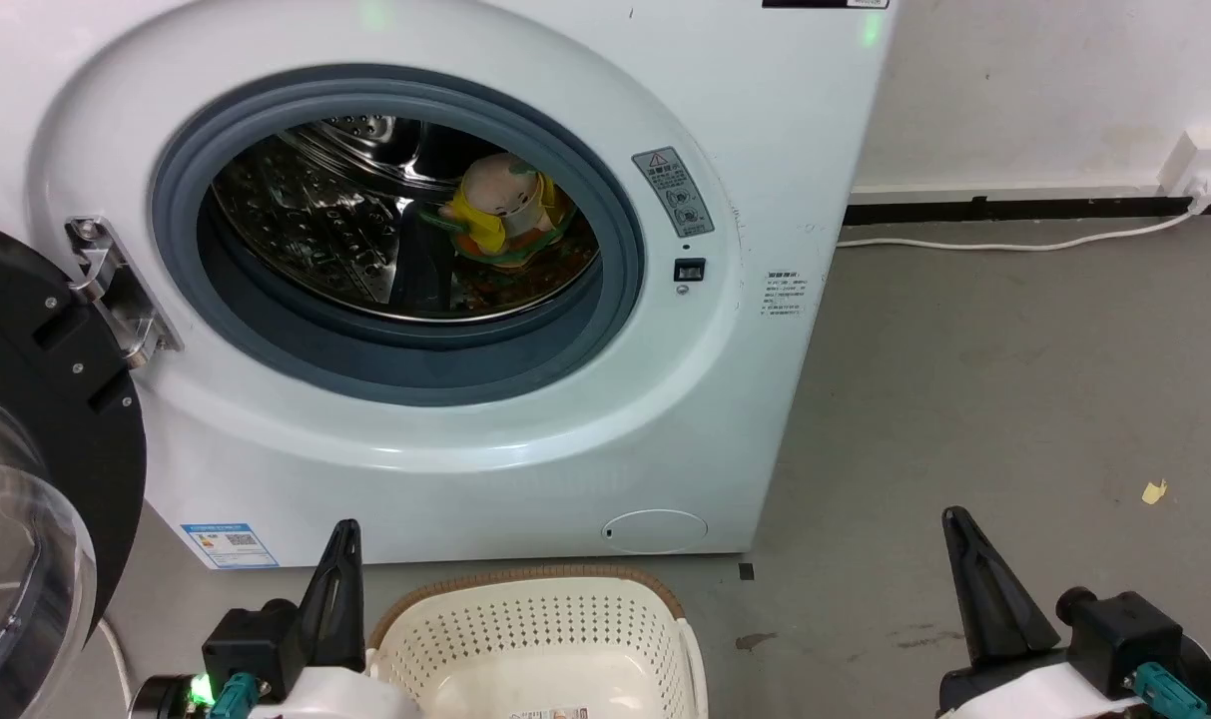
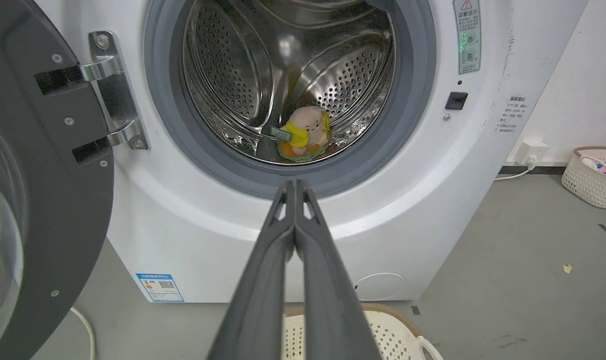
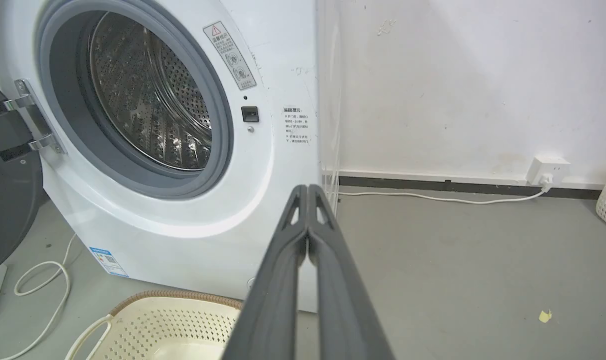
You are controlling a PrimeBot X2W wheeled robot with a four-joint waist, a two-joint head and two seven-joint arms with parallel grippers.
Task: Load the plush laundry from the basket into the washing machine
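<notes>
Head view: plush laundry [image 1: 500, 215] sits in washing machine [image 1: 445, 439] drum, 3 o'clock of opening; basket [image 1: 535, 619] looks empty. My left hand [image 1: 345, 534] and right hand [image 1: 956, 519] are pinched together, holding nothing. I judge loading done; door [image 1: 66, 399] needs swinging to.

A white cable [image 1: 1014, 243] trails over the grey floor [image 1: 1014, 399] to a wall socket [image 1: 1204, 165]. A yellow scrap [image 1: 1153, 490] lies on the floor, and a white hamper [image 2: 592, 180] stands near the socket.
</notes>
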